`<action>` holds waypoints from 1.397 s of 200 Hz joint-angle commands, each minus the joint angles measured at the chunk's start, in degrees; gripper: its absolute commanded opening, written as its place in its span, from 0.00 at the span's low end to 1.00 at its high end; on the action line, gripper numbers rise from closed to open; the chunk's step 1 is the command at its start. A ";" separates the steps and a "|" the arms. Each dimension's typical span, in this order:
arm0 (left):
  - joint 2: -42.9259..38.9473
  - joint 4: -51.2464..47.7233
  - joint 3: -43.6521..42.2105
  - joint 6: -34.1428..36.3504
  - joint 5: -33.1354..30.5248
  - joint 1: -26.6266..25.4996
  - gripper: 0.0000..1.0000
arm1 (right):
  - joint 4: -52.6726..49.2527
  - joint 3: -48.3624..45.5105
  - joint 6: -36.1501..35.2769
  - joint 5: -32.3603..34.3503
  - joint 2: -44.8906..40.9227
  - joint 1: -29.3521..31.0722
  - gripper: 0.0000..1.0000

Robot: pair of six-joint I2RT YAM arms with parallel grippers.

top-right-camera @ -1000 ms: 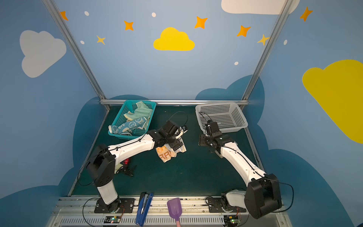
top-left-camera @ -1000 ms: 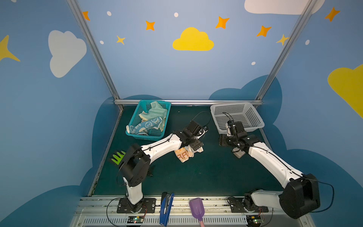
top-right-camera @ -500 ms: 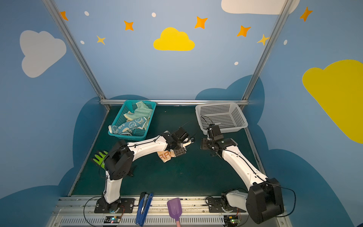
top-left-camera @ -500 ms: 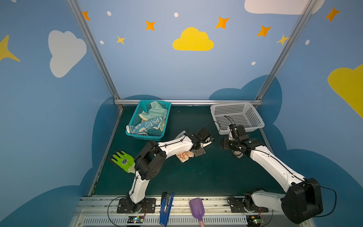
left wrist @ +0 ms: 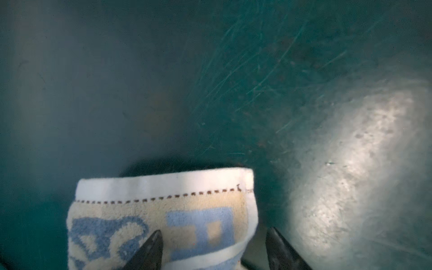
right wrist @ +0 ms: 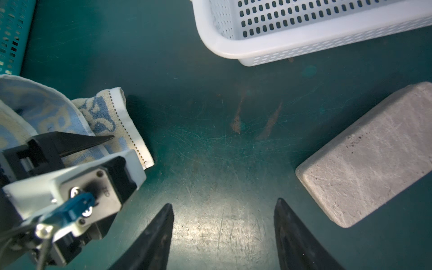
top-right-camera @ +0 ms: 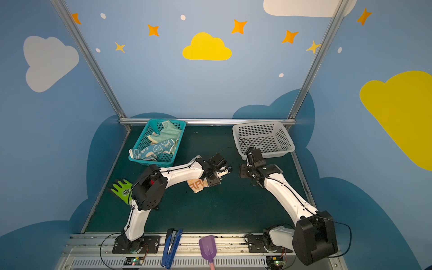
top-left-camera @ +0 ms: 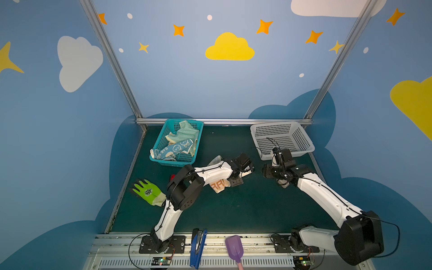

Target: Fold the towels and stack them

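Step in hand: judged to be taking a hem corner of the lettered towel [top-left-camera: 218,185] so it can be spread flat before folding.
Towel position: bunched on the bench [top-left-camera: 233,210] near its middle, partly under the left forearm. It is neither flat nor folded.
Other towels: the blue rabbit towel [top-left-camera: 177,148] and the mint towel [top-left-camera: 187,132] lie crumpled in the teal basket [top-left-camera: 173,161]. A fourth cannot be made out.
Left claw [left wrist: 214,230]: part open, astride the towel's white hem. One of its fingers [left wrist: 149,250] lies over the cloth, and the other stands just off the edge with a gap showing. It touches the towel but is not clamped on it as seen.
Right claw [right wrist: 225,203]: released, fingers well apart, with only bare bench between them. It hovers between the towel's free corner and the grey block [right wrist: 369,154].
Method advised: seat the hem deeper between the fingers before shutting, biting the stitched border rather than loose pile. Check that only one layer is taken, since the cloth looks doubled here. The right claw should then take the neighbouring corner and both draw apart, low over the bench.
Risks: a shallow bite slipping off the hem; two layers pinched together; the right arm brushing the block or the white basket [top-left-camera: 306,146].
Progress: early, with no towel folded and no stack begun.
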 commanded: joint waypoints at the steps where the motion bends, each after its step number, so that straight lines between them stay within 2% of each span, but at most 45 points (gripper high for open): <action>1: 1.62 -0.60 1.44 0.26 -0.86 0.35 0.63 | 0.20 -0.59 -0.51 0.08 -0.49 -0.20 0.64; 22: 2.17 -0.25 1.54 0.13 -0.95 0.37 0.53 | 0.20 -0.59 -0.48 0.08 -0.30 -0.16 0.64; 40: 2.85 -0.23 1.71 0.02 -1.09 0.43 0.51 | 0.19 -0.59 -0.36 0.08 -0.40 -0.20 0.64; 53: 3.33 -0.52 1.76 0.01 -1.12 0.44 0.45 | 0.18 -0.66 -0.36 0.08 -0.48 -0.14 0.64; 73: 4.09 -1.66 2.40 -0.28 -1.00 0.48 0.31 | 0.14 -0.92 -0.29 0.23 -0.73 -0.29 0.64; 96: 4.16 -1.87 2.77 -1.02 -0.61 0.63 0.06 | 0.29 -1.21 -0.18 0.26 -0.84 -0.29 0.64; 100: 4.00 -1.75 2.77 -1.28 -0.45 0.61 0.04 | 0.27 -1.27 -0.13 0.26 -0.82 -0.29 0.64; 150: -2.15 0.96 1.56 -5.04 4.04 1.62 0.04 | 1.11 -1.54 -0.16 0.01 -0.79 -0.38 0.63; 191: -9.48 -1.32 3.58 -10.02 8.30 2.63 0.04 | 6.02 -2.96 -3.14 -1.77 -2.30 -0.38 0.64; 224: -15.96 -1.60 2.86 -13.94 12.31 3.69 0.04 | 18.60 -7.67 -10.11 -6.99 -7.03 -0.41 0.64; 259: -22.74 0.88 -2.01 -17.11 23.04 5.61 0.04 | 35.74 -15.12 -18.93 -15.45 -11.49 -0.38 0.65; 279: -25.55 2.95 -5.64 -17.62 24.92 5.75 0.04 | 39.53 -16.01 -24.15 -19.78 -11.95 -0.42 0.65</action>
